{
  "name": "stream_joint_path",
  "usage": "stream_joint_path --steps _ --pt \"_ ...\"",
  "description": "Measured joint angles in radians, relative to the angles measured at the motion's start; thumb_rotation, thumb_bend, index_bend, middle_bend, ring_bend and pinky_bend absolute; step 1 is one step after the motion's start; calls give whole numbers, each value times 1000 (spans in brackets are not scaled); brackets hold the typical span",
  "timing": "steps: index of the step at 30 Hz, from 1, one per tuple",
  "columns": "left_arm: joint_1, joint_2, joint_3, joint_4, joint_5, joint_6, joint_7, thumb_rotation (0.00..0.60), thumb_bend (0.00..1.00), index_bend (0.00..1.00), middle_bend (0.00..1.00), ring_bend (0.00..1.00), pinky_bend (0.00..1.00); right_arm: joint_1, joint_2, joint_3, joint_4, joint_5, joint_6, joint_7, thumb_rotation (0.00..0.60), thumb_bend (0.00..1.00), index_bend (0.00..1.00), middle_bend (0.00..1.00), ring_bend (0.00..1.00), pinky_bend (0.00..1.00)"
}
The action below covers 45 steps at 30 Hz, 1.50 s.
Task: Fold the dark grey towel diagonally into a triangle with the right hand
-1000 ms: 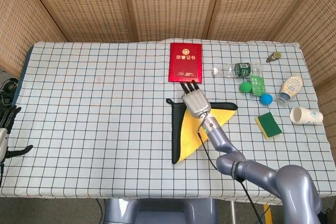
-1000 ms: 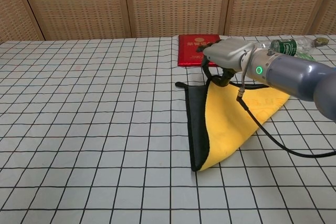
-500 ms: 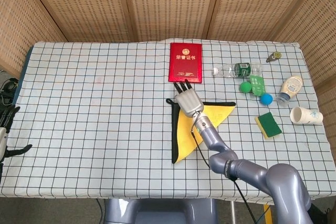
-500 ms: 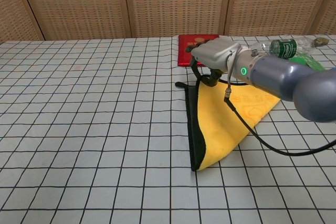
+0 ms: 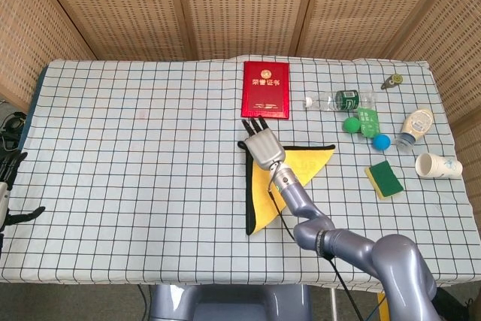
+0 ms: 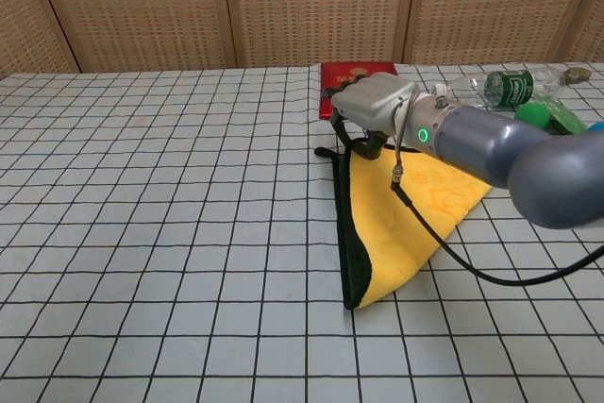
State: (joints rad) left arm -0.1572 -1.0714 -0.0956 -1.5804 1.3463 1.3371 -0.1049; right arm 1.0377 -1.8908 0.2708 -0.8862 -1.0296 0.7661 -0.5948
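The dark grey towel (image 6: 351, 233) lies folded into a triangle on the checked bench (image 6: 170, 233), its yellow inner face (image 6: 401, 224) up and its near tip pointing toward the robot. Above the towel's far corner the right robot hand (image 6: 370, 106) hangs with its fingers curled down at the cloth; whether it pinches the corner I cannot tell. Beyond it lies a red booklet (image 5: 265, 89). At the left edge, the left robot hand (image 5: 9, 186) hangs beside the bench, fingers apart and holding nothing.
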Motion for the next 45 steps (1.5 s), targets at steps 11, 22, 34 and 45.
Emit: stream_joint_path --steps 11,22,34,45 --pt "2 6 -2 4 -5 -2 -15 600 0 0 0 0 0 9 -19 2 24 13 3 -11 600 126 274 48 0 0" --pt "6 10 -2 -1 -1 7 -21 600 0 0 0 0 0 1 26 39 -82 3 81 8 600 106 271 39 0 0" --pt "15 15 12 -21 56 41 -33 600 0 0 0 0 0 -174 356 -29 -508 -159 280 89 600 0 198 8 0 0" --pt "29 21 31 -40 115 86 -27 600 0 0 0 0 0 -522 625 -228 -683 -407 644 374 600 0 52 0 0 0"
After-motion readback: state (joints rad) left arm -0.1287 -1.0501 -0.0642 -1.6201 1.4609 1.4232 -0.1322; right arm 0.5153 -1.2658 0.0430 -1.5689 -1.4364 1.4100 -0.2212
